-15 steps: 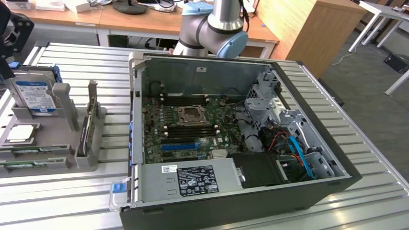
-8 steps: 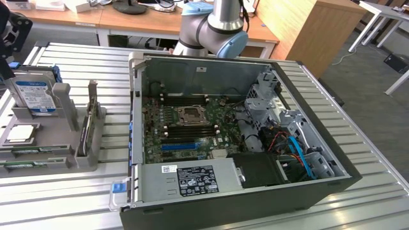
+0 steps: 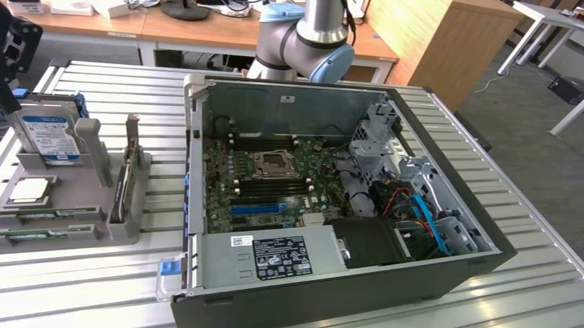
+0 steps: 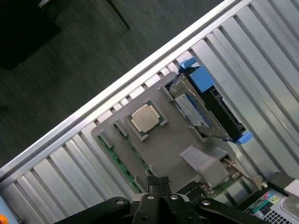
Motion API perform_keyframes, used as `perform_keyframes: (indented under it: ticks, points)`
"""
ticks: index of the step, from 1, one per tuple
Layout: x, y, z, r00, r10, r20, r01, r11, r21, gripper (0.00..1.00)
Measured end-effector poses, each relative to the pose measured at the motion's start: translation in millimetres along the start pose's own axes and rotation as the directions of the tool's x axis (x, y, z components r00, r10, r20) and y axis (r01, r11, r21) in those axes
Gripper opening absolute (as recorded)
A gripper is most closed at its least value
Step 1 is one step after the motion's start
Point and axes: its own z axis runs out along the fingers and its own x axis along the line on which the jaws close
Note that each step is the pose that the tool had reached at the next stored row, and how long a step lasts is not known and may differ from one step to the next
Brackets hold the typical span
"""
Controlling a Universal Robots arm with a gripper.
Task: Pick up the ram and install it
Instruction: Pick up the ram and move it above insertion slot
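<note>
Two ram sticks stand on edge as thin green strips in the front slots of a grey parts holder (image 3: pixel 55 205) at the exterior view's left; the nearer ram (image 3: pixel 35 234) sits beside the other (image 3: pixel 41 219). In the wrist view the ram (image 4: pixel 119 163) runs along the holder's edge, just beyond my gripper (image 4: pixel 159 181). The fingers are shut together with nothing between them, hovering above the holder. A dark part of the gripper (image 3: pixel 11 102) shows at the exterior view's left edge, above the hard drive. The open computer case (image 3: pixel 474 263) shows its motherboard with black memory slots (image 3: pixel 269 186) beside the CPU socket (image 3: pixel 271 165).
The holder also carries a silver hard drive with a blue label (image 3: pixel 50 137), a CPU chip (image 3: pixel 27 190) and an upright card with a metal bracket (image 3: pixel 130 164). The arm's base (image 3: pixel 306 41) stands behind the case. All rests on a ribbed metal table (image 3: pixel 511 301).
</note>
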Motion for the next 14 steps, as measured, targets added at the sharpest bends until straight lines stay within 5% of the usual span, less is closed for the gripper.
perform_keyframes:
  ticks: [7,14]
  points:
    - [0.0,0.0,0.5,0.9925,-0.122,-0.0047,0.122,0.9925,-0.0028,0.11]
    - [0.0,-0.1,1.1,0.9690,-0.247,-0.0091,0.247,0.9690,-0.0064,0.11]
